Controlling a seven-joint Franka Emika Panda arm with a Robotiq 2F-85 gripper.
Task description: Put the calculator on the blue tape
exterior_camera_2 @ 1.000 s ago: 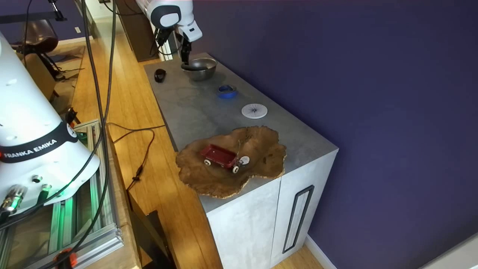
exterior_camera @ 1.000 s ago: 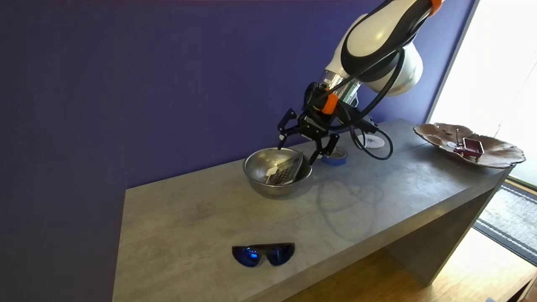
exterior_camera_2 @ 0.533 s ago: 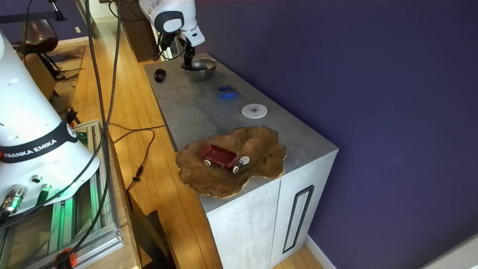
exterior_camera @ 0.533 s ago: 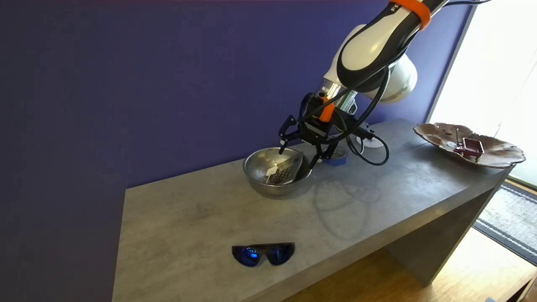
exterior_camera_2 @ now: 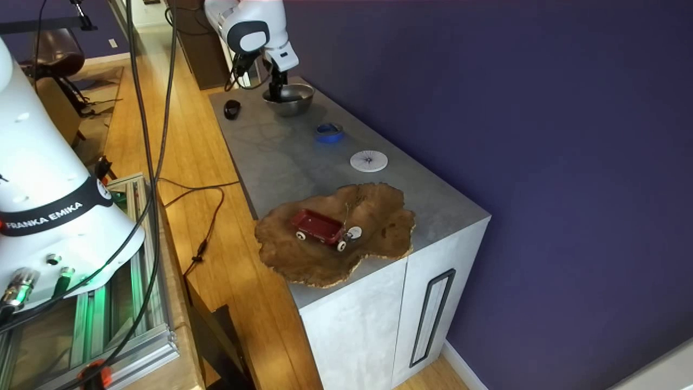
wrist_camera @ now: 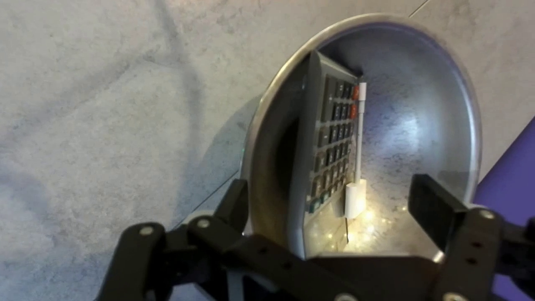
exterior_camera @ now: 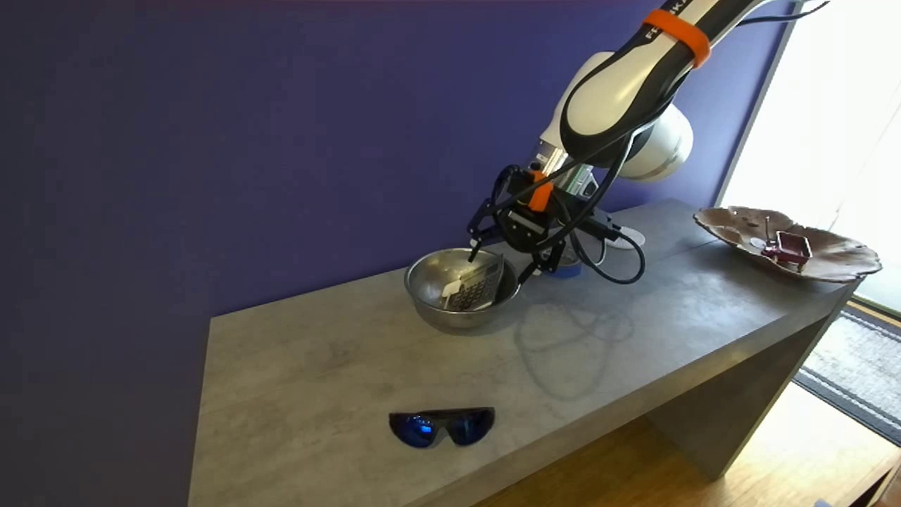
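Note:
The light grey calculator (exterior_camera: 479, 289) leans on its edge inside the metal bowl (exterior_camera: 450, 322). In the wrist view its dark keys and two red ones show on the calculator (wrist_camera: 330, 142). My gripper (exterior_camera: 498, 267) is open and empty above the bowl, pointing down. In the wrist view the gripper's (wrist_camera: 332, 198) left finger is at the bowl's outer rim, perhaps touching it. The right finger is over the bowl's inside, and the calculator stands between them. The blue tape (exterior_camera_2: 330, 135) lies on the table beside the bowl; in an exterior view the arm partly hides the tape (exterior_camera: 566, 270).
A white stick-like object (wrist_camera: 356, 200) lies in the bowl against the calculator. Sunglasses (exterior_camera: 442, 428) lie near the table's front edge. A white disc (exterior_camera_2: 368, 161) and a brown wooden dish (exterior_camera_2: 379, 216) with a red toy wagon (exterior_camera_2: 319, 226) are beyond the tape. The wall is behind the bowl.
My gripper has come down toward the bowl and stays open. In an exterior view the bowl and calculator have shifted slightly left. The tape has not moved.

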